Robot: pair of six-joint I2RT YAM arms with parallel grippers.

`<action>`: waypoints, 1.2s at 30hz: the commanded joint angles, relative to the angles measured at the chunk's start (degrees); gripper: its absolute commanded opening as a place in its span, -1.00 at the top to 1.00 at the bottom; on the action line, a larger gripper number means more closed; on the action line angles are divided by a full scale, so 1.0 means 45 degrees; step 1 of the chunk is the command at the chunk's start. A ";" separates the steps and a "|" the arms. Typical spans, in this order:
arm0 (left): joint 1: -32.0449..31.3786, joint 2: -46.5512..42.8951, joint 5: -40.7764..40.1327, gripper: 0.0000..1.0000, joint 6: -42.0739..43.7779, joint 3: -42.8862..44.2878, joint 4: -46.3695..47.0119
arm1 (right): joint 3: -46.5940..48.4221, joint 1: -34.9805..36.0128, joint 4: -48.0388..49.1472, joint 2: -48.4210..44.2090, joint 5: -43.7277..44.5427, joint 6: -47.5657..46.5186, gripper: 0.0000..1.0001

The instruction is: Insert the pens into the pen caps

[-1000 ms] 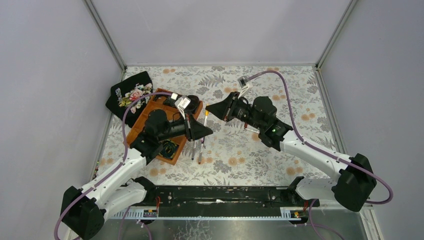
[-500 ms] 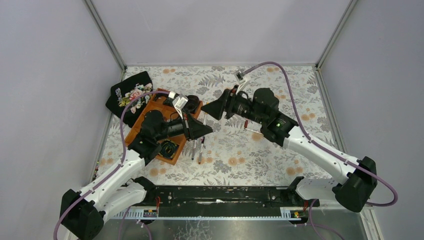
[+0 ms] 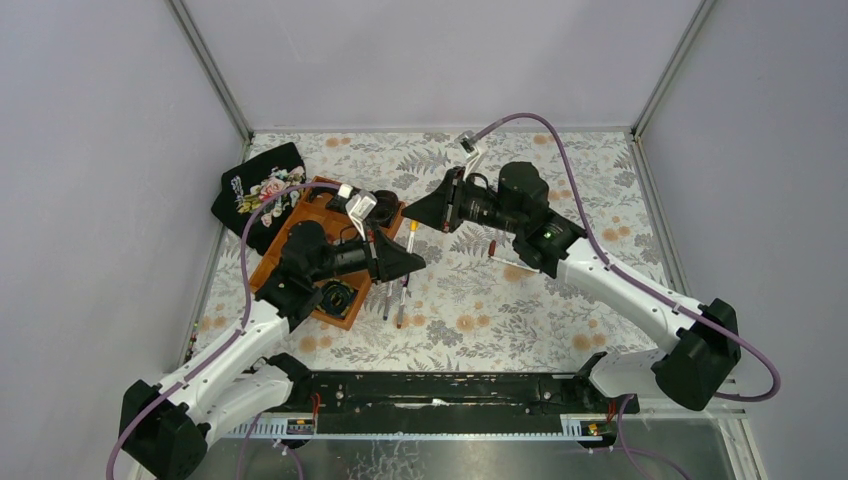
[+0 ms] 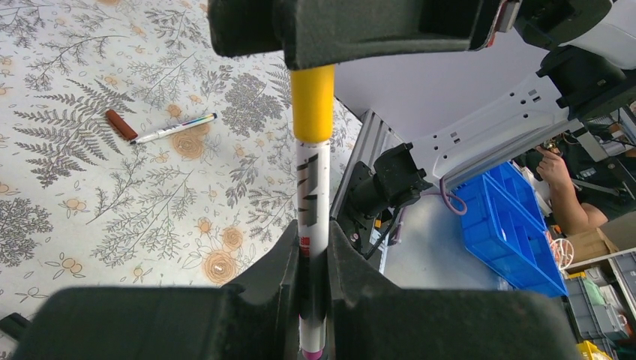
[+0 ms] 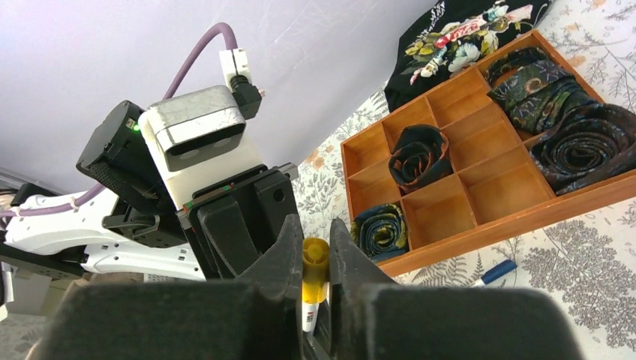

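Note:
My left gripper (image 4: pixel 313 232) is shut on a white pen barrel (image 4: pixel 313 187) with a pink rear end. A yellow cap (image 4: pixel 313 101) sits on the pen's front end. My right gripper (image 5: pixel 316 240) is shut on that yellow cap (image 5: pixel 315 259), facing the left gripper. In the top view the two grippers, left (image 3: pixel 408 262) and right (image 3: pixel 414 214), meet above the mat right of the tray. Another pen (image 4: pixel 176 127) lies on the mat beside a loose red cap (image 4: pixel 120 124). Two more pens (image 3: pixel 396 295) lie by the tray, and one of them shows a blue cap (image 5: pixel 496 271).
A wooden divided tray (image 3: pixel 268 268) with rolled ties stands left of the grippers; it also shows in the right wrist view (image 5: pixel 480 196). A black floral cloth (image 3: pixel 258 190) lies behind it. The enclosure walls close in at the back and both sides.
My right arm's wrist has swung back and to the left while its tip stayed at the pen's yellow end. My left arm has barely shifted.

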 commanded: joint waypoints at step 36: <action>-0.2907 0.1973 -0.7708 1.00 -0.1186 -0.1112 -0.4234 | -0.2034 -0.3899 -0.6830 -0.0341 0.5194 -0.3808 -0.54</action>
